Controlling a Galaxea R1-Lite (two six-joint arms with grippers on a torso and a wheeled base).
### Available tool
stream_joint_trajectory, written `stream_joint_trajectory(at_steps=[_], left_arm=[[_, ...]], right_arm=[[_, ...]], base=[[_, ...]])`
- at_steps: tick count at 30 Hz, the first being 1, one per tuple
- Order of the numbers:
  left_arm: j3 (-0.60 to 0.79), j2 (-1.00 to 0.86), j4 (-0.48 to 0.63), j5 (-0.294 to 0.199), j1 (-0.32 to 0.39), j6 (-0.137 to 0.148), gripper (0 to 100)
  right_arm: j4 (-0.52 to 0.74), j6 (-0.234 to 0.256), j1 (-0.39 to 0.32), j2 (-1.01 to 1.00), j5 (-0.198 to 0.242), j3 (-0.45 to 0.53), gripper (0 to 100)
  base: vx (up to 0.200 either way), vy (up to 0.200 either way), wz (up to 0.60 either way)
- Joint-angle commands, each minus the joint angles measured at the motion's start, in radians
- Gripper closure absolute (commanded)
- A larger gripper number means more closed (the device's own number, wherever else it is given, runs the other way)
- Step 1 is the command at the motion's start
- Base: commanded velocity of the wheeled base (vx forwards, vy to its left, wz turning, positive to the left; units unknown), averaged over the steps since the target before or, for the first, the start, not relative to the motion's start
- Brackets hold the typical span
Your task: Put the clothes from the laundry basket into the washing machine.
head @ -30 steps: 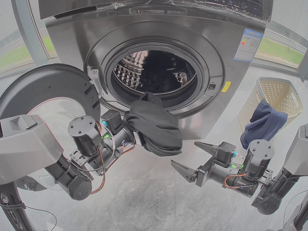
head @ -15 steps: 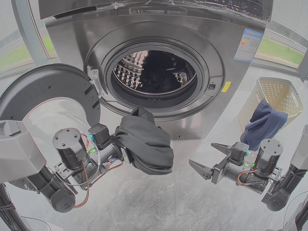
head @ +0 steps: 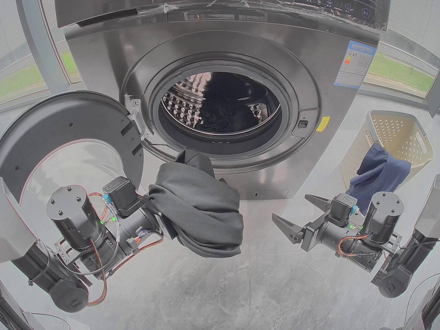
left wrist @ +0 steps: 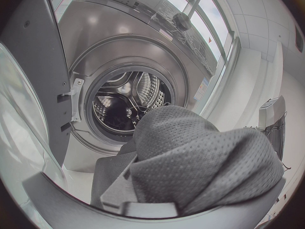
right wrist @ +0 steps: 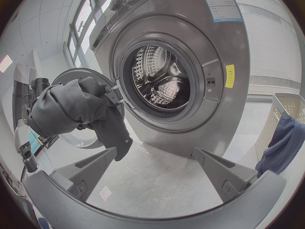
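A dark grey garment (head: 201,207) is bunched over my left gripper (head: 159,222), which is shut on it, low in front of the washing machine (head: 220,42) and below its open drum (head: 220,104). The cloth hides the fingertips; part of one finger (left wrist: 116,188) shows beneath it. Something dark lies inside the drum. My right gripper (head: 293,209) is open with nothing in it, at the lower right above the floor, between the machine and the laundry basket (head: 405,136). A navy garment (head: 378,175) hangs over the basket's near rim.
The round washer door (head: 59,129) stands swung open on the left, right behind my left arm. Grey tiled floor (head: 256,289) lies free between the two arms. Windows run behind the machine.
My left arm has drawn back, up and to the left, carrying the grey garment off the drum's lip. My right arm has pulled back to the right, still open.
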Motion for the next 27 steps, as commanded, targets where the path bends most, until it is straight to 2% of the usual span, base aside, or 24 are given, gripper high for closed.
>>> stream_joint_trajectory(at_steps=[1,5,8,14,23,27], left_arm=[[0.002,-0.012,0.000,0.005,-0.004,0.001,100],[0.006,-0.020,0.000,0.006,-0.012,0.019,100],[0.008,-0.021,0.000,0.009,-0.024,0.045,100],[0.002,-0.021,0.000,0.014,-0.041,0.047,100],[0.009,-0.023,0.000,0.061,-0.085,0.050,100],[0.009,-0.015,0.000,0.058,-0.084,0.050,100]], right_arm=[[0.000,0.000,-0.007,0.005,0.001,-0.003,0],[0.000,0.000,-0.005,0.005,0.001,-0.003,0],[0.000,0.000,-0.005,0.003,0.000,-0.003,0],[0.000,0.001,-0.005,0.005,0.000,0.000,0],[0.000,0.001,-0.005,0.006,0.001,0.000,0],[0.000,0.001,-0.003,0.005,0.000,0.002,0]], base=[[0.000,0.000,0.00],[0.000,0.000,0.00],[0.000,0.000,0.00],[0.000,0.000,0.00],[0.000,0.000,0.00],[0.200,0.000,0.00]])
